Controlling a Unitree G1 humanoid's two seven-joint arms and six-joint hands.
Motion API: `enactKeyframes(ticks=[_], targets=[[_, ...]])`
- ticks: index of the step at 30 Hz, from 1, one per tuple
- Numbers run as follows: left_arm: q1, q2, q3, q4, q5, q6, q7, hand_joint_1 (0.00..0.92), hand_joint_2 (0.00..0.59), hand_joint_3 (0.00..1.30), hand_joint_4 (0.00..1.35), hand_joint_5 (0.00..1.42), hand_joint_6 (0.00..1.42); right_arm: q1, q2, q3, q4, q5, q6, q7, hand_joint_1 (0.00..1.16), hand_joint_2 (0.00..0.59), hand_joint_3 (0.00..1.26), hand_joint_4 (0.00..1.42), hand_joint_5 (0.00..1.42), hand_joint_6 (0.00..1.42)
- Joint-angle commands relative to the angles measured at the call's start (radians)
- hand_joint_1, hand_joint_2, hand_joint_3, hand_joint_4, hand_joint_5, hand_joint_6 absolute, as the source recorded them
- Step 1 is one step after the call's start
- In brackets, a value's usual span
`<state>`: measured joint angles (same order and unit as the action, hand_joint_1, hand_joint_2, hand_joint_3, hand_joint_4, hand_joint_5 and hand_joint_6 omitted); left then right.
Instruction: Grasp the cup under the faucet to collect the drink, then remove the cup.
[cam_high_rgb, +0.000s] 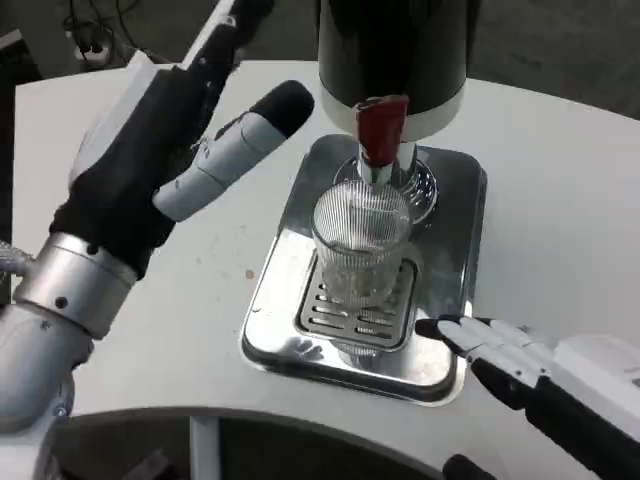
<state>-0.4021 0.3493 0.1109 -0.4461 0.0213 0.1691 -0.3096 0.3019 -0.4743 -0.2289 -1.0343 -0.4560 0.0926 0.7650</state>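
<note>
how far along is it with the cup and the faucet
Done: the ribbed cup stands on the drip tray under the faucet. In hand: nothing; the left robot hand is raised beside the dispenser, the right robot hand hovers by the tray's edge. Left: filling, removing.

A clear, vertically ribbed cup (361, 240) is showing under a red tap lever (381, 128) on a black dispenser (392, 50). The slotted drip tray (440, 200) is gleaming silver on the white bench (560, 200).
</note>
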Motion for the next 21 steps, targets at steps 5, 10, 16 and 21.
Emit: enactKeyframes(ticks=[5, 10, 16, 21], targets=[[0.005, -0.015, -0.046, -0.072, -0.172, 0.087, -0.063, 0.084, 0.016, 0.0, 0.0, 0.0, 0.0, 0.017, 0.001, -0.012, -0.013, 0.006, -0.012, -0.016, 0.47, 0.462, 0.03, 0.0, 0.0, 0.0], [-0.01, -0.01, -0.061, -0.058, -0.209, 0.11, -0.074, 0.088, 0.022, 0.0, 0.0, 0.01, 0.0, 0.022, -0.002, -0.015, -0.013, 0.009, -0.015, -0.019, 0.47, 0.462, 0.03, 0.0, 0.0, 0.0], [-0.056, 0.005, -0.056, 0.002, -0.23, 0.12, -0.092, 0.079, 0.023, 0.0, 0.0, 0.05, 0.05, 0.038, -0.002, -0.035, -0.013, 0.022, -0.027, -0.023, 0.47, 0.462, 0.03, 0.0, 0.0, 0.0], [-0.105, 0.039, -0.062, 0.038, -0.214, 0.114, -0.12, 0.076, 0.023, 0.0, 0.0, 0.06, 0.06, 0.049, 0.0, -0.045, -0.013, 0.029, -0.039, -0.026, 0.47, 0.462, 0.03, 0.0, 0.0, 0.0]])
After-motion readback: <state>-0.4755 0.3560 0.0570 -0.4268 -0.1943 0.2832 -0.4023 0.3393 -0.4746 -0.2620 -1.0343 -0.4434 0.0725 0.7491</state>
